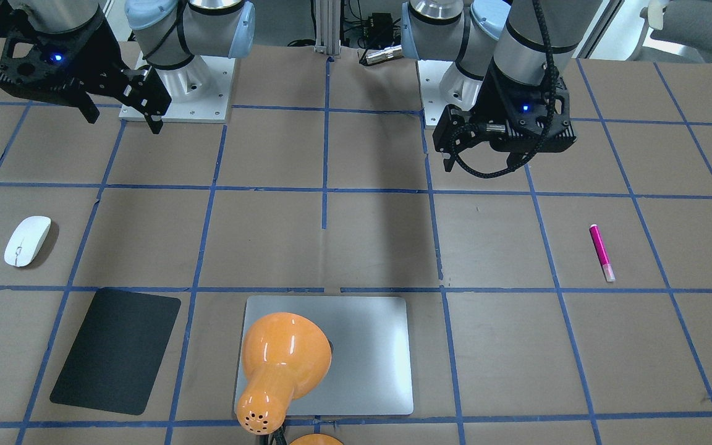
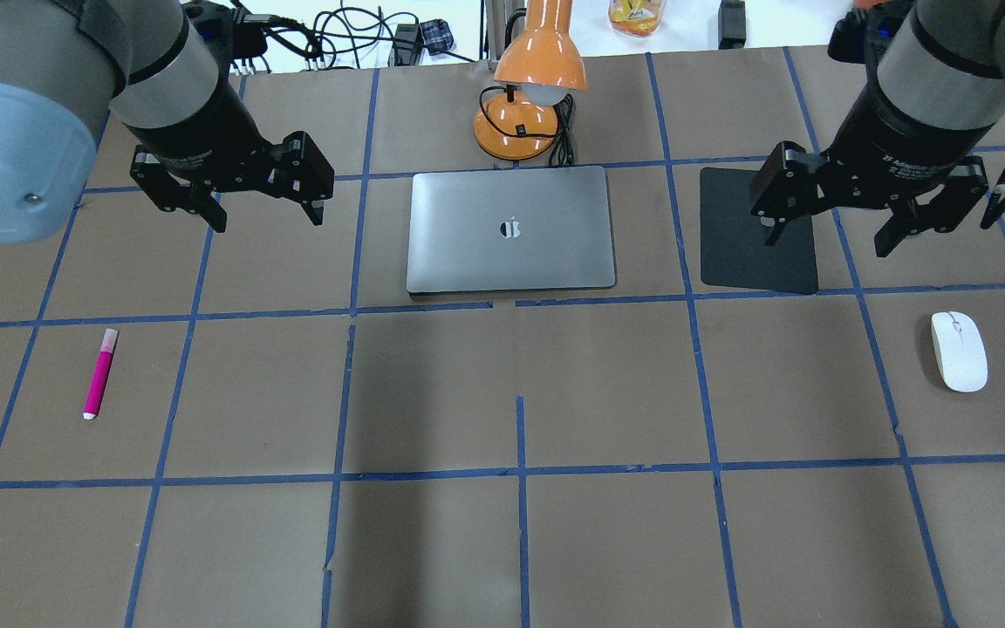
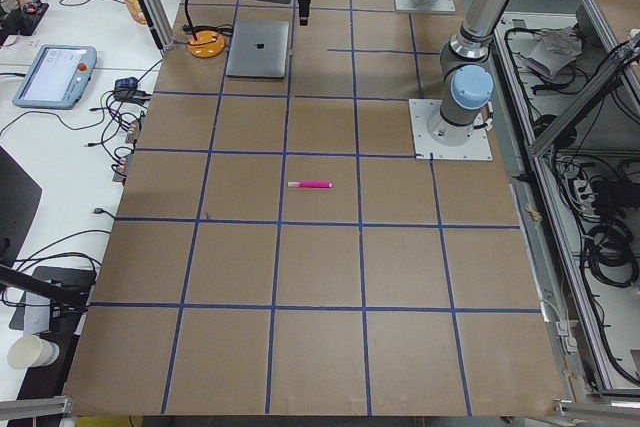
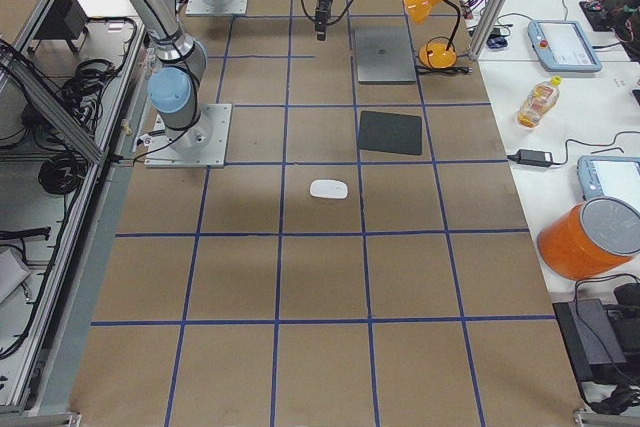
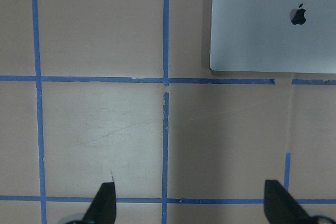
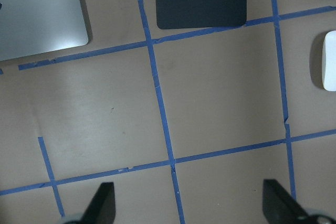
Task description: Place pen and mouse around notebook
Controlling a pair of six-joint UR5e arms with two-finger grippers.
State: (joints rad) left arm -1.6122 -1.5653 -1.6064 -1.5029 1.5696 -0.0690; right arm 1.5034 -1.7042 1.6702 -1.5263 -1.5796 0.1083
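Nearest my base, on the brown paper-covered table gridded with blue tape, the slim magenta-pink pen lies flat on my left side, its pale cap pointing away from me. Opposite it on my right rests the glossy white oval mouse. Both lie well apart from the notebook.

Farther out, my left gripper hangs above the table with its fingers spread wide, holding nothing. My right gripper hangs just as wide and empty over bare table on the near side of a thin matte black rectangular mat.

Between the two grippers, the flat silver-grey metal notebook lies closed at mid-table, the black mat beside it on my right. Just beyond its far edge stands a glossy orange desk lamp.
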